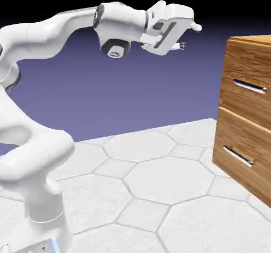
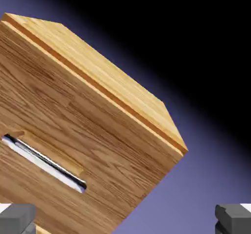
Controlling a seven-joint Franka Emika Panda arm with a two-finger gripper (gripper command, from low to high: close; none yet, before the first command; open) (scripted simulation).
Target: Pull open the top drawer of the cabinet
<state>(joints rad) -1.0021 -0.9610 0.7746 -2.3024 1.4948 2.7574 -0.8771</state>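
Jaws: standing spread wide, nothing between them; the gripper (image 1: 188,36) is hanging in open air, with its two grey fingertips (image 2: 17,217) showing far apart at the bottom corners of the hand view. Top drawer (image 1: 249,88): sitting in the upper half of the cabinet (image 1: 241,156), its flat wood-grain front lying flush with the front of the drawer below it, showing no gap. Its silver bar handle (image 1: 249,86) is running horizontally across the drawer front, long axis level and parallel to the cabinet's top edge; in the hand view the same handle (image 2: 46,163) is appearing slanted from upper left to lower right, since that view is rolled with the hand. The drawer front is facing toward the exterior view's left, toward the arm. Cabinet: standing at the exterior view's right edge on the table, partly cut off by the frame. Lower drawer (image 1: 241,159): sitting directly beneath, bearing an identical bar handle. Gripper position: hovering well apart from the cabinet, up near the level of its top, fingers pointing roughly level toward it. Arm (image 1: 50,29): rising from the lower left, arching high and bending over, the forearm reaching to the right. Table (image 1: 143,183): showing a white surface of octagonal and small square tiles. Backdrop: grading from blue-violet to black.
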